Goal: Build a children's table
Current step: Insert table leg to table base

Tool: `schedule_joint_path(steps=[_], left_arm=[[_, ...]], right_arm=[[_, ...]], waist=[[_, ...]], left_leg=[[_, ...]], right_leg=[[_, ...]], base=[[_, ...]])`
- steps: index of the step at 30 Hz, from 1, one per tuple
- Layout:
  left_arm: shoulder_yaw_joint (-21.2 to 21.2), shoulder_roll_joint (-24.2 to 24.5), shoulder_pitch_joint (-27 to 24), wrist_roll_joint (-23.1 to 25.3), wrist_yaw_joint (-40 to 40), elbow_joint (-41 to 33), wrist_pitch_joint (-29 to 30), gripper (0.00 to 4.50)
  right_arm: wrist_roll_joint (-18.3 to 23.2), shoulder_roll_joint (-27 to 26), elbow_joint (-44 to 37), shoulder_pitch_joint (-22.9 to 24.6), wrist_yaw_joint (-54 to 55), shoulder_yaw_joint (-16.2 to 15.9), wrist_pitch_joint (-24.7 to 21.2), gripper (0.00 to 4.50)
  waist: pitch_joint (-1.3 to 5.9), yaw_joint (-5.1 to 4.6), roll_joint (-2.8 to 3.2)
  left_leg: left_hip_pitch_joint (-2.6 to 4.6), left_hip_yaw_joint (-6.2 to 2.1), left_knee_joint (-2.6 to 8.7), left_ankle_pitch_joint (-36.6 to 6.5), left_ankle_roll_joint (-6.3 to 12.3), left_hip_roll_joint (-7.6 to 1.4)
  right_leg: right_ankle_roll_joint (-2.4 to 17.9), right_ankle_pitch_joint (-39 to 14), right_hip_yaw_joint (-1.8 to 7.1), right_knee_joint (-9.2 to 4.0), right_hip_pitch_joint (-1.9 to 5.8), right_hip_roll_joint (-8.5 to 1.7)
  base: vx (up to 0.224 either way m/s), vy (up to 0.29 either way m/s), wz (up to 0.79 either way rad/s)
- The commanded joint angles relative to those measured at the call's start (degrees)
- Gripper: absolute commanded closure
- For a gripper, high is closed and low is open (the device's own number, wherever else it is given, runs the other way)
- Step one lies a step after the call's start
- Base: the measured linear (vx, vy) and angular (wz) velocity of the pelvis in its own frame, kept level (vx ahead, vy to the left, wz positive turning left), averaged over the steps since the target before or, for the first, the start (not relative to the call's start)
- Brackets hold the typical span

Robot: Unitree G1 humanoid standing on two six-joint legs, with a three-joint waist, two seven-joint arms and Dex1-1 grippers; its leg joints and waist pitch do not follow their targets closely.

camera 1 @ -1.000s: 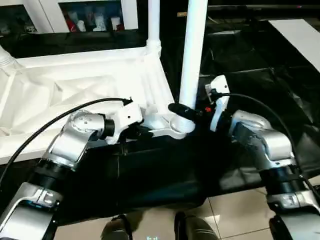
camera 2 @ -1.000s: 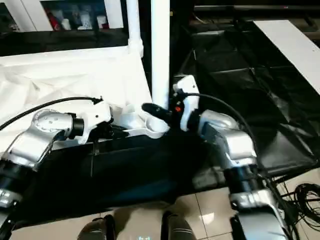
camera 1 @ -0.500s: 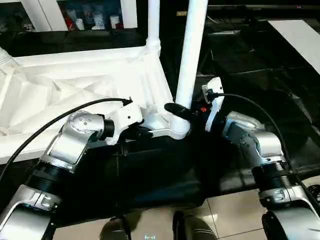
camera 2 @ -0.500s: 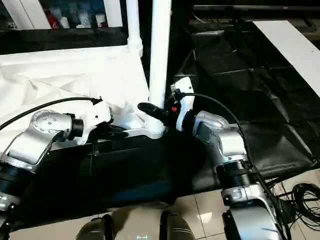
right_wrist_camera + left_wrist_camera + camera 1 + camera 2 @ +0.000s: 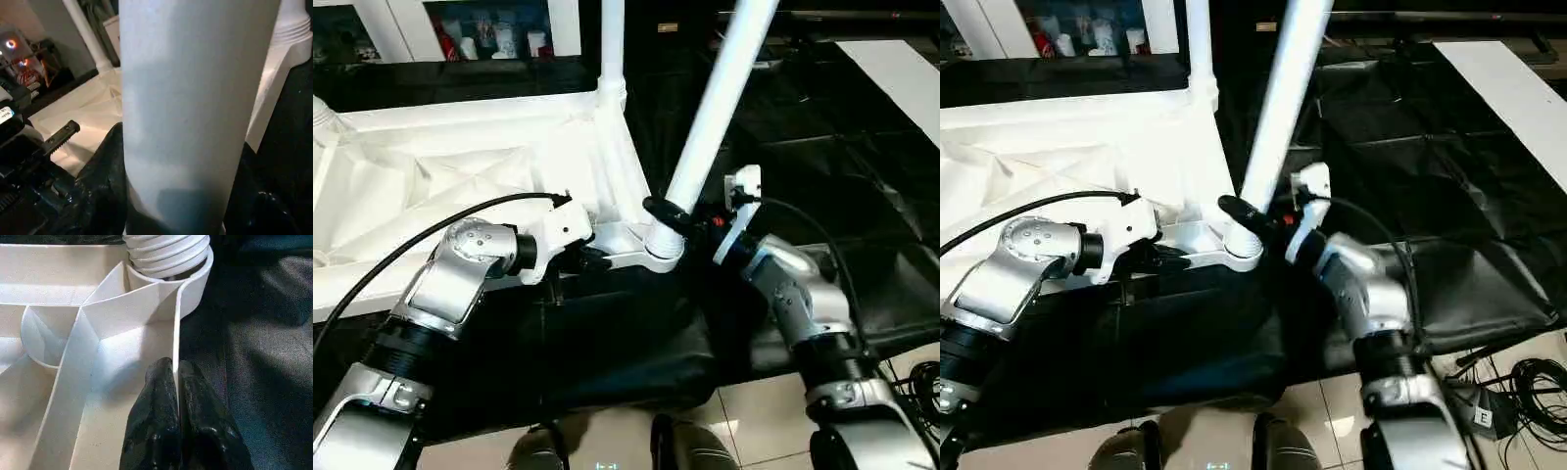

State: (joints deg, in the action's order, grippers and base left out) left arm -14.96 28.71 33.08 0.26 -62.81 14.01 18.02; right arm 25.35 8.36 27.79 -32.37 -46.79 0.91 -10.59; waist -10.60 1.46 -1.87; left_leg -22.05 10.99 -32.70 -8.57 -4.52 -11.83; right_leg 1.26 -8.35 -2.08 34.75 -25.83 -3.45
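The tabletop lies upside down, ribbed underside facing up, on a surface covered with black sheeting. Its near right corner socket sits at the near edge of that surface, well above the tiled floor. Open black sheeting extends to the right of the socket; the tabletop itself occupies the room to the left.

The left gripper is closed on the thin rim wall of the tabletop beside the corner socket. Its two black fingers pinch the wall from both sides, with only the wall's thickness between them.

The right gripper holds the near leg just above its ribbed base. One finger wraps each side of the tube, opened to the tube's width.

The near leg's ribbed lower end rests in the corner socket. Its long axis is not vertical: it leans upward and toward the robot's right. A second leg stands upright in the far right corner socket, well apart from the grippers.
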Motion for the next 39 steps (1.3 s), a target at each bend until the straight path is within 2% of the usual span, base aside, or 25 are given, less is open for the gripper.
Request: schedule_joint_path(steps=[1, 3, 6, 8, 9, 11, 12, 14, 16, 20, 21, 23, 24, 25, 26, 27, 28, 30, 31, 32, 33, 34, 36, 37, 39], left_arm=[[0.1, -0.2, -1.8, 0.2, 2.1, 1.4, 1.4, 4.50], [0.1, -0.3, -1.7, 0.2, 2.4, 1.6, 1.2, 4.50], [0.1, -0.4, -1.6, 0.3, 2.4, 1.9, 1.0, 4.50], [0.1, -0.5, -1.4, 0.3, 2.5, 2.1, 0.9, 4.50], [0.1, -0.5, -1.3, 0.3, 2.5, 2.1, 0.9, 4.50], [0.0, -0.5, -1.0, 0.4, 2.5, 2.4, 0.8, 4.50], [0.0, -0.5, -0.9, 0.4, 2.5, 2.4, 0.7, 4.50], [-0.1, -0.6, -0.7, 0.4, 2.5, 2.8, 0.5, 4.50], [-0.1, -0.8, -0.5, 0.5, 2.6, 3.0, 0.3, 4.50], [-0.3, -1.2, -0.2, 0.7, 2.9, 3.7, 0.0, 4.50], [-0.3, -1.3, -0.2, 0.8, 3.0, 3.7, -0.1, 4.50], [-0.3, -1.4, -0.3, 0.8, 3.1, 3.7, -0.1, 4.50], [-0.3, -1.4, -0.4, 0.8, 3.1, 3.7, -0.2, 4.50], [-0.4, -1.3, -0.5, 0.8, 3.1, 3.5, -0.2, 4.50], [-0.4, -1.2, -0.8, 0.8, 3.0, 3.3, -0.3, 4.50], [-0.4, -1.2, -1.0, 0.8, 3.1, 3.1, -0.2, 4.50], [-0.4, -1.2, -1.1, 0.7, 3.1, 2.9, -0.2, 4.50], [-0.6, -1.1, -1.3, 0.8, 2.9, 2.5, -0.1, 4.50], [-0.7, -0.9, -1.5, 0.9, 2.8, 2.4, -0.2, 4.50], [-0.8, -0.9, -1.5, 1.0, 2.7, 2.3, -0.3, 4.50], [-0.8, -0.9, -1.6, 1.1, 2.7, 2.2, -0.3, 4.50], [-1.0, -0.9, -1.7, 1.2, 2.7, 1.9, -0.4, 4.50], [-1.1, -0.8, -1.8, 1.2, 2.6, 1.7, -0.4, 4.50], [-1.2, -0.8, -1.9, 1.3, 2.6, 1.5, -0.4, 4.50], [-2.0, -0.4, -2.4, 1.6, 2.1, 1.0, -1.1, 4.50]], right_arm=[[-1.4, -0.2, 3.7, 2.9, 0.6, 0.1, 0.4, 2.62], [-1.6, -1.1, 4.7, 3.9, 0.9, 0.8, 3.1, 2.62], [-1.5, -2.1, 5.6, 5.1, 1.3, 1.6, 5.9, 2.62], [-1.7, -2.8, 6.1, 6.2, 1.6, 1.9, 8.1, 2.62], [-1.8, -2.9, 6.1, 6.3, 1.6, 2.0, 8.4, 2.62], [-2.3, -3.3, 6.2, 7.2, 1.9, 2.0, 10.2, 2.62], [-2.4, -3.4, 6.2, 7.4, 2.0, 2.0, 10.6, 2.62], [-4.4, -3.5, 6.2, 8.5, 2.3, 1.2, 14.4, 2.62], [-5.1, -3.5, 6.2, 9.0, 2.0, 1.0, 15.8, 2.62], [-6.5, -3.5, 5.0, 10.4, 1.6, 0.0, 18.1, 2.62], [-7.0, -3.2, 4.6, 10.7, 1.4, -0.6, 18.5, 2.62], [-7.4, -3.0, 4.3, 10.9, 1.0, -1.2, 18.5, 2.62], [-7.7, -2.7, 4.1, 11.0, 0.6, -1.7, 18.3, 2.62], [-8.2, -2.2, 3.8, 11.0, 0.1, -2.4, 17.9, 2.62], [-8.6, -1.7, 3.6, 10.8, -0.8, -3.3, 17.6, 2.62], [-8.9, -1.3, 3.5, 10.7, -1.5, -3.8, 17.3, 2.62], [-8.8, -0.9, 3.4, 10.6, -2.3, -4.1, 17.0, 2.62], [-9.0, -0.1, 3.2, 10.4, -3.7, -4.9, 16.3, 2.63], [-9.3, 0.4, 3.2, 10.2, -4.6, -5.4, 15.8, 2.63], [-9.5, 0.8, 3.1, 10.1, -5.3, -5.8, 15.5, 2.63], [-9.7, 1.1, 3.1, 10.0, -5.8, -6.0, 15.3, 2.63], [-9.9, 1.8, 2.9, 9.7, -6.9, -6.7, 14.5, 2.63], [-10.0, 2.4, 2.8, 9.4, -7.7, -7.1, 13.8, 2.63], [-10.2, 2.8, 2.7, 9.3, -8.3, -7.5, 13.6, 2.63], [-10.8, 4.3, 2.4, 9.0, -10.3, -8.9, 12.4, 2.63]], waist=[[4.44, 0.05, 0.21], [4.47, 0.12, 0.56], [4.45, 0.12, 0.49], [4.33, 0.17, 0.82], [4.35, 0.19, 0.77], [4.41, 0.14, 0.95], [4.30, 0.16, 1.13], [4.36, 0.20, 1.23], [4.23, 0.22, 1.35], [3.98, 0.18, 1.15], [3.83, 0.06, 0.79], [3.70, 0.11, 0.94], [3.63, 0.09, 0.62], [3.65, 0.08, 0.59], [3.77, -0.04, 0.23], [3.79, 0.01, 0.37], [3.86, -0.15, -0.01], [3.78, -0.13, 0.06], [3.76, -0.17, 0.08], [3.78, -0.26, -0.26], [3.68, -0.25, -0.24], [3.68, -0.31, -0.47], [3.63, -0.29, -0.33], [3.62, -0.35, -0.67], [3.59, -0.32, -0.81]], left_leg=[[0.95, -0.42, 3.59, -13.1, 2.24, -0.75], [1.03, -0.42, 3.63, -13.4, 2.18, -0.81], [0.97, -0.44, 3.74, -13.9, 2.20, -0.80], [1.05, -0.51, 3.86, -14.6, 2.07, -0.82], [1.10, -0.46, 3.91, -14.9, 2.07, -0.86], [0.99, -0.54, 4.05, -14.7, 2.05, -0.87], [1.11, -0.50, 4.11, -15.3, 2.04, -0.93], [1.20, -0.47, 4.15, -15.6, 2.00, -0.94], [1.21, -0.49, 4.31, -15.9, 2.00, -0.98], [1.29, -0.51, 4.48, -17.7, 1.78, -0.93], [1.40, -0.56, 4.57, -18.6, 1.75, -0.98], [1.57, -0.64, 4.69, -19.4, 1.68, -0.97], [1.59, -0.70, 4.79, -19.4, 1.73, -0.98], [1.60, -0.71, 4.93, -18.6, 1.88, -1.01], [1.52, -0.64, 5.00, -17.6, 2.16, -1.01], [1.58, -0.68, 5.04, -17.1, 2.27, -1.05], [1.54, -0.52, 5.01, -16.4, 2.66, -1.08], [1.51, -0.51, 4.98, -16.1, 3.07, -1.11], [1.44, -0.46, 4.99, -16.2, 3.16, -1.09], [1.47, -0.43, 4.96, -16.1, 3.22, -1.09], [1.45, -0.48, 5.01, -16.2, 3.28, -1.07], [1.49, -0.44, 4.97, -16.2, 3.32, -1.10], [1.58, -0.47, 5.05, -16.6, 3.22, -1.14], [1.47, -0.47, 5.03, -16.6, 3.22, -1.08], [1.62, -0.44, 5.07, -16.7, 3.25, -1.17]], right_leg=[[10.6, -21.2, 2.34, -4.77, 3.35, -3.59], [10.8, -20.9, 2.36, -4.81, 3.27, -3.61], [11.1, -20.7, 2.32, -4.83, 3.32, -3.60], [11.0, -21.4, 2.30, -4.94, 3.26, -3.60], [10.9, -21.6, 2.30, -5.07, 3.22, -3.64], [11.1, -20.9, 2.25, -5.03, 3.40, -3.63], [11.2, -20.7, 2.27, -5.16, 3.23, -3.59], [11.3, -20.5, 2.26, -5.17, 3.21, -3.59], [11.4, -20.4, 2.24, -5.24, 3.19, -3.55], [10.5, -23.5, 2.28, -5.63, 3.05, -3.62], [9.9, -25.6, 2.29, -5.87, 2.95, -3.69], [9.1, -28.2, 2.35, -6.20, 2.84, -3.83], [8.5, -29.5, 2.34, -6.33, 2.89, -3.91], [8.1, -29.6, 2.31, -6.39, 2.97, -3.95], [8.0, -28.8, 2.27, -6.38, 3.13, -3.86], [8.1, -28.2, 2.26, -6.29, 3.15, -3.90], [8.3, -27.0, 2.29, -6.28, 3.17, -3.79], [8.5, -26.8, 2.33, -6.18, 3.10, -3.84], [8.4, -27.1, 2.33, -6.26, 3.10, -3.83], [8.3, -27.3, 2.33, -6.29, 3.09, -3.82], [8.0, -28.3, 2.34, -6.30, 3.05, -3.85], [7.6, -29.1, 2.37, -6.42, 2.97, -3.90], [7.2, -29.9, 2.36, -6.55, 2.85, -3.87], [6.8, -30.5, 2.40, -6.56, 2.88, -3.92], [6.3, -31.0, 2.44, -6.73, 2.71, -3.90]], base=[[0.000, 0.000, 0.00], [0.000, 0.000, 0.00], [0.000, 0.000, 0.00], [0.000, 0.000, 0.00], [0.000, 0.000, 0.00], [0.000, 0.000, 0.00], [0.000, 0.000, 0.00], [0.000, 0.000, 0.00], [0.000, 0.000, 0.00], [0.000, 0.000, 0.00], [0.000, 0.000, 0.00], [0.000, 0.000, 0.00], [0.000, 0.000, 0.00], [0.000, 0.000, 0.00], [0.000, 0.000, 0.00], [0.000, 0.000, 0.00], [0.000, 0.000, 0.00], [0.000, 0.000, 0.00], [0.000, 0.000, 0.00], [0.000, 0.000, 0.00], [0.000, 0.000, 0.00], [0.000, 0.000, 0.00], [0.000, 0.000, 0.00], [0.000, 0.000, 0.00], [0.000, 0.000, 0.00]])
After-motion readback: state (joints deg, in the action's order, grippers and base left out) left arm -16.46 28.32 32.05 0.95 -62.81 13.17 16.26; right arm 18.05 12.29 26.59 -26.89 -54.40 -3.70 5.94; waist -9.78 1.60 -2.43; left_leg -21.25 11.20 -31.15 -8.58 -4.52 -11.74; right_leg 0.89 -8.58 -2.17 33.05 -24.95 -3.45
